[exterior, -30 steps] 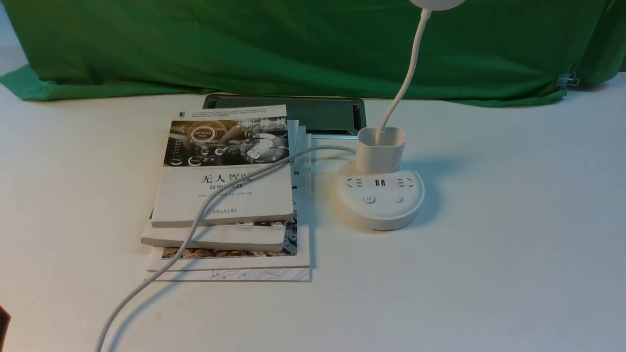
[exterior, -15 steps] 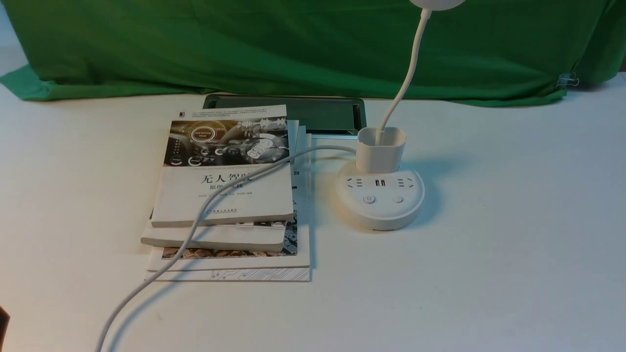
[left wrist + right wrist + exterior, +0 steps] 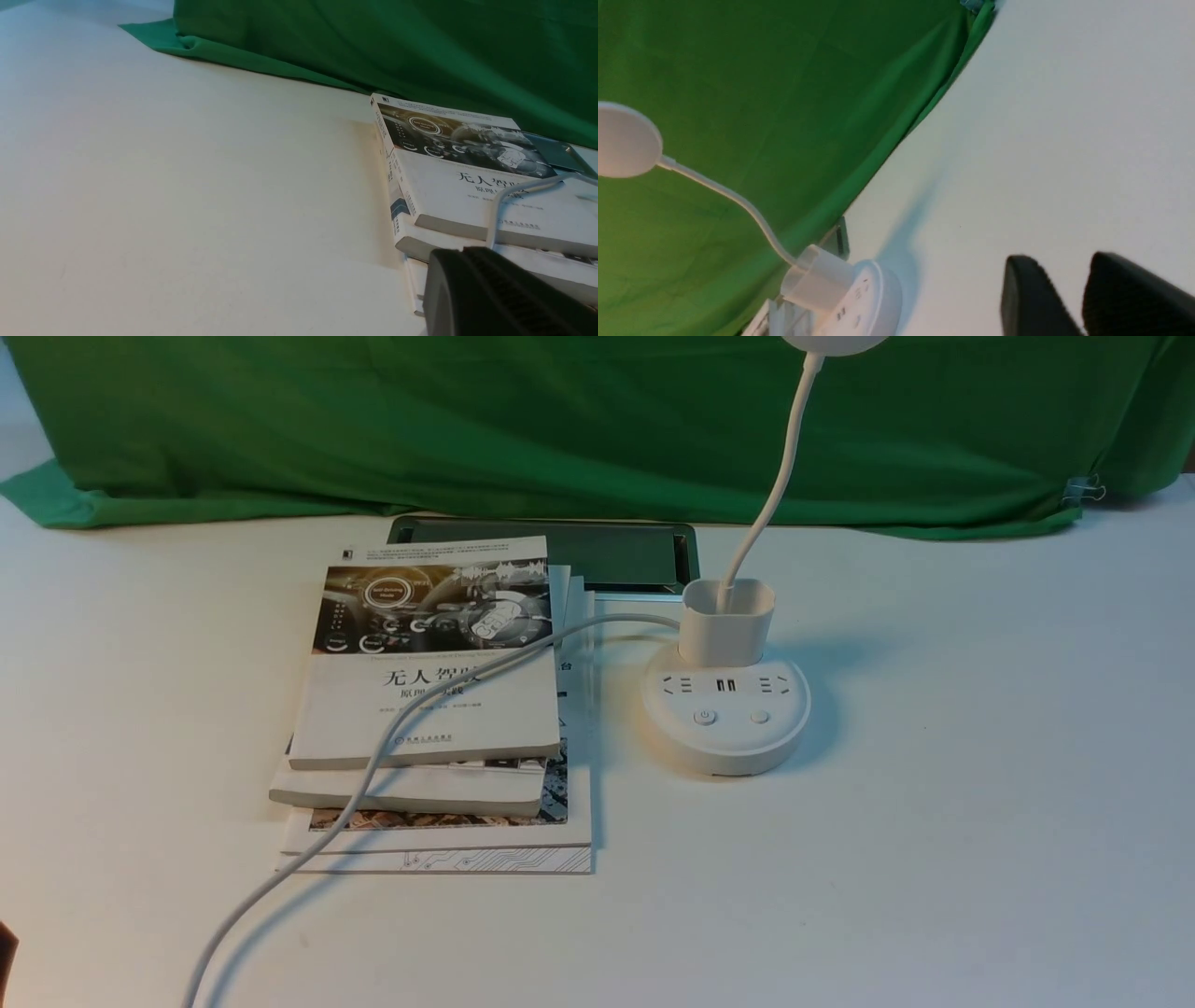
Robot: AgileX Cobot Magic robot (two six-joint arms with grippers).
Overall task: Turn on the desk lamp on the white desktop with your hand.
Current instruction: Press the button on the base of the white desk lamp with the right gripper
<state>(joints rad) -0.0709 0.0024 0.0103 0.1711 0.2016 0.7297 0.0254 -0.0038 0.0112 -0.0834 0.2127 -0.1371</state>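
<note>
The white desk lamp (image 3: 726,719) stands on the white desktop (image 3: 934,859) right of centre. Its round base carries two buttons (image 3: 704,717), with a cup holder (image 3: 726,621) behind them. The gooseneck rises to the head (image 3: 834,342) at the top edge, which shows no glow. The right wrist view shows the lamp (image 3: 859,303) far from my right gripper (image 3: 1059,266). That gripper is open, empty and low over bare desktop (image 3: 1064,140). My left gripper (image 3: 463,249) is shut on nothing, beside the book stack (image 3: 467,196). Only a dark sliver of it (image 3: 5,957) shows in the front view.
A stack of books (image 3: 429,709) lies left of the lamp, with the lamp's white cable (image 3: 373,765) running over it to the front edge. A dark flat panel (image 3: 607,555) sits behind the books. Green cloth (image 3: 560,420) covers the back.
The dark sliver of the left gripper at the front view's lower left edge has not moved. Nothing on the desk has moved.
</note>
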